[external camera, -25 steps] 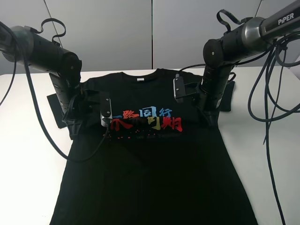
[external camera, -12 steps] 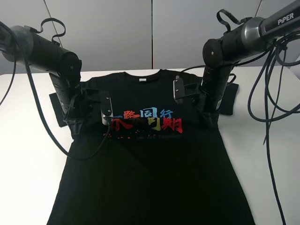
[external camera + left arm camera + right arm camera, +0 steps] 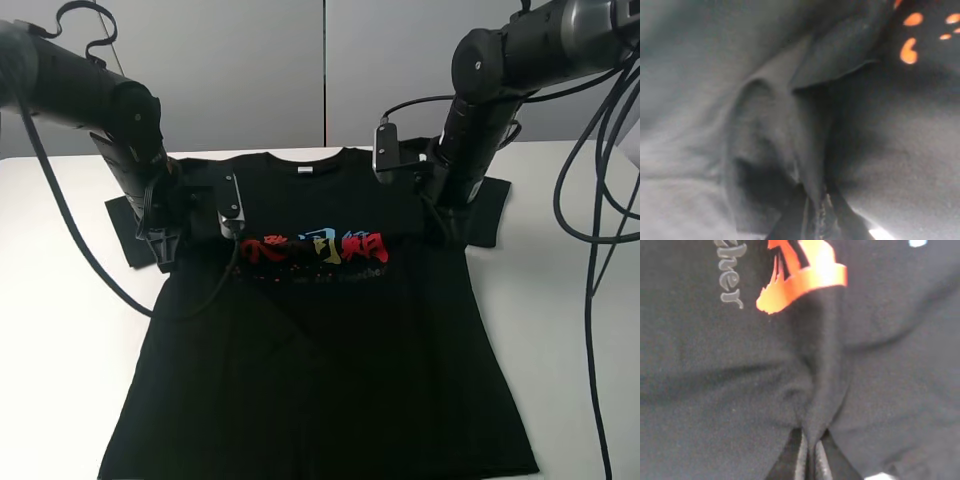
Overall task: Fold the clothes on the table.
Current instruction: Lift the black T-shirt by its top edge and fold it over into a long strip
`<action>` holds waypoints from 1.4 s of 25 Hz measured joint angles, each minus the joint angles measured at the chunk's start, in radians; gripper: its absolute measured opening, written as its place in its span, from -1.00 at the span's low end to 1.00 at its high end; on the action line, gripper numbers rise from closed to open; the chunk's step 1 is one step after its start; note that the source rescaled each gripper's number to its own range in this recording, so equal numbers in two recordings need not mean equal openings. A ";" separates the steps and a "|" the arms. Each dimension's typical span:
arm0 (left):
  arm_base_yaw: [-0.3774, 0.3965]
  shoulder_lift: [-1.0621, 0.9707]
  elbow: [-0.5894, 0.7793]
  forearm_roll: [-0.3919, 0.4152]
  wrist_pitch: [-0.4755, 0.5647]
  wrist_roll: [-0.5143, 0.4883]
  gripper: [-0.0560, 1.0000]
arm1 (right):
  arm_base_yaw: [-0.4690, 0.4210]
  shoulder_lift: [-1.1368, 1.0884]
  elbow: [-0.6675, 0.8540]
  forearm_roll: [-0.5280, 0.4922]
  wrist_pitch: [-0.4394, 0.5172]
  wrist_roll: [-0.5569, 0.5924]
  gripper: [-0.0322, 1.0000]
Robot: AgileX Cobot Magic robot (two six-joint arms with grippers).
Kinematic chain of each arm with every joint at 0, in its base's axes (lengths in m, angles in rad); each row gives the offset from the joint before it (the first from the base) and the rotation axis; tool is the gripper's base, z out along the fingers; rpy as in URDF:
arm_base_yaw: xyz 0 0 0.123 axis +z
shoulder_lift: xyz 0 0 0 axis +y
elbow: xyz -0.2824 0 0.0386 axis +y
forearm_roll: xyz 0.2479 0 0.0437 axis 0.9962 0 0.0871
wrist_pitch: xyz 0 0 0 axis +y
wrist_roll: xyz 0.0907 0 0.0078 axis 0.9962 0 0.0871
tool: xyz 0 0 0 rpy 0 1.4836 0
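Left pincer (image 3: 816, 212) and right pincer (image 3: 810, 450), each clamped on the black T-shirt (image 3: 320, 360) spread on the white surface (image 3: 60, 350), now ride higher than before, bunching the chest print (image 3: 315, 250): folding begins.

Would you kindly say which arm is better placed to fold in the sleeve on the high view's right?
Right, probably: the right pincer is shut on the shirt just beside that sleeve, while the left pincer grips the opposite side and would have to cross the chest.
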 joint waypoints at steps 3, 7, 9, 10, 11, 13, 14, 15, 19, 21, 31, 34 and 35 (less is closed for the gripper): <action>0.000 -0.063 0.000 0.004 -0.009 -0.002 -0.89 | 0.000 -0.056 0.000 -0.006 -0.009 0.010 -0.93; 0.000 -0.154 0.000 0.043 -0.038 -0.036 -0.89 | 0.000 -0.148 0.001 -0.041 -0.027 0.036 -0.93; 0.000 -0.200 0.000 0.072 -0.052 -0.063 -0.89 | 0.000 -0.195 0.001 -0.057 -0.029 0.045 -0.93; 0.000 -0.225 0.000 0.082 -0.054 -0.073 -0.89 | 0.000 -0.221 0.001 -0.060 -0.029 0.050 -0.93; 0.000 -0.249 0.000 0.093 -0.056 -0.078 -0.89 | 0.000 -0.247 0.001 -0.065 -0.032 0.055 -0.93; 0.000 -0.292 0.000 0.106 -0.068 -0.096 -0.89 | 0.000 -0.295 0.001 -0.080 -0.038 0.065 -0.93; 0.000 -0.314 0.000 0.111 -0.070 -0.104 -0.89 | 0.000 -0.320 0.001 -0.083 -0.041 0.068 -0.93; 0.000 -0.332 0.000 0.118 -0.074 -0.110 -0.89 | 0.000 -0.345 0.001 -0.085 -0.041 0.073 -0.93; 0.000 -0.412 0.000 0.125 -0.076 -0.125 -0.89 | 0.000 -0.433 0.001 -0.089 -0.035 0.097 -0.93; 0.000 -0.449 0.000 0.125 -0.076 -0.126 -0.89 | 0.000 -0.470 0.001 -0.090 -0.025 0.105 -0.93; 0.000 -0.530 0.002 0.128 -0.083 -0.150 -0.89 | 0.000 -0.576 0.001 -0.101 -0.013 0.135 -0.93; 0.000 -0.534 0.002 0.130 -0.136 -0.150 -0.89 | 0.002 -0.576 0.001 -0.132 -0.017 0.147 -0.93; 0.000 -0.534 0.002 0.130 -0.157 -0.151 -0.89 | 0.002 -0.573 0.001 -0.162 -0.028 0.162 -0.93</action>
